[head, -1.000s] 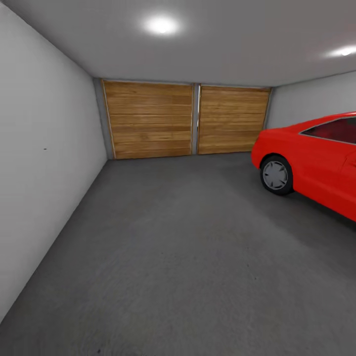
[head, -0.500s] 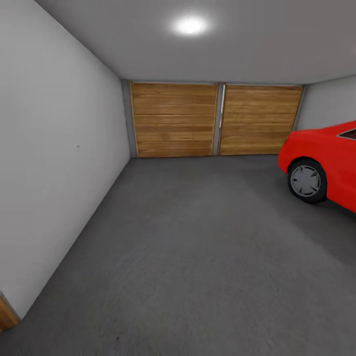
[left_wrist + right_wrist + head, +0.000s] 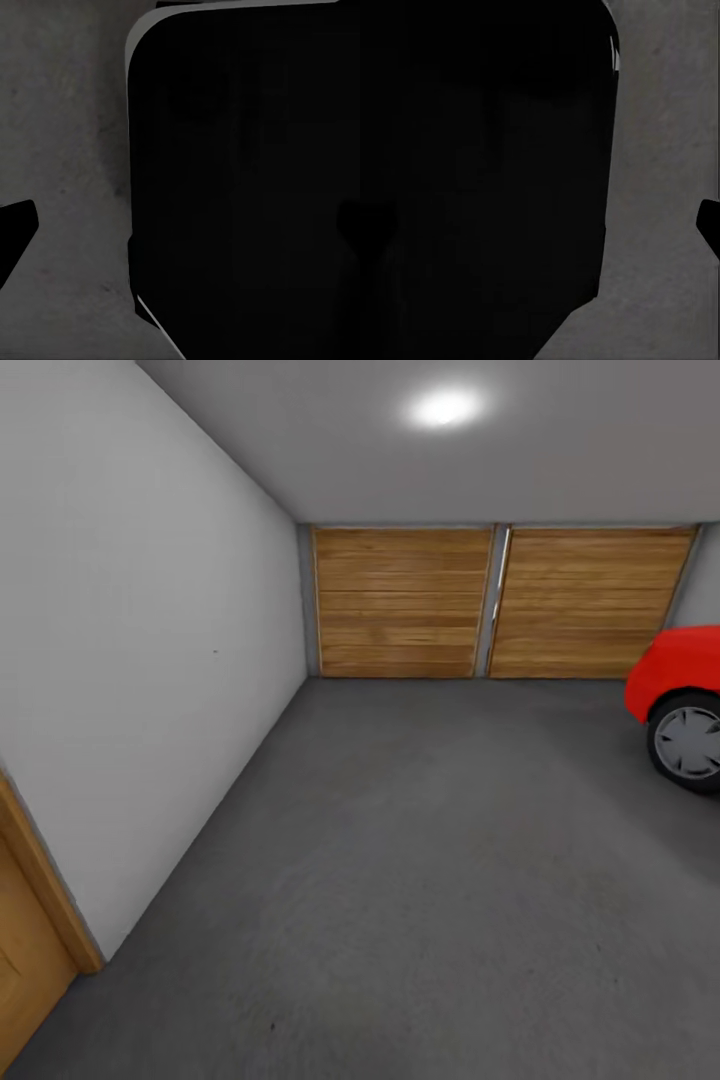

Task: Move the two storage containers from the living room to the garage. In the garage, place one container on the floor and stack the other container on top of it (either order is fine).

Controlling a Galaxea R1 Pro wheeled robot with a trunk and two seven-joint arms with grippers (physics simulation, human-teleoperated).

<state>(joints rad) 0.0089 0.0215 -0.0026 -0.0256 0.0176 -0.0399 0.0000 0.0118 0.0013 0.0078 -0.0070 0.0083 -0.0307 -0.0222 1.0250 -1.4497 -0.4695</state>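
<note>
The head view looks into the garage: dark grey concrete floor [image 3: 420,880] spreads ahead, with the two wide wooden plank doors [image 3: 500,603] at about twelve o'clock on the far wall, a plain white-grey wall [image 3: 140,660] running along from nine to eleven o'clock, and the tail and rear wheel of the red car [image 3: 685,700] at about two o'clock. A strip of wooden door frame [image 3: 35,920] stands at roughly eight o'clock. The storage containers cannot be located from these pictures, so where they are stays unknown. Each wrist view shows speckled grey concrete beside a large black rounded body, probably part of the robot, with a dark sliver at the edge; whether the left or right fingers are apart or together cannot be told. As a judgement from the task alone, lidless flat-walled bins should be stiff, fairly light when empty and a little slick on their plain walls, so a hold over the rim of a short wall, or one arm on each end, would likely be steadiest for carrying and stacking.
</note>
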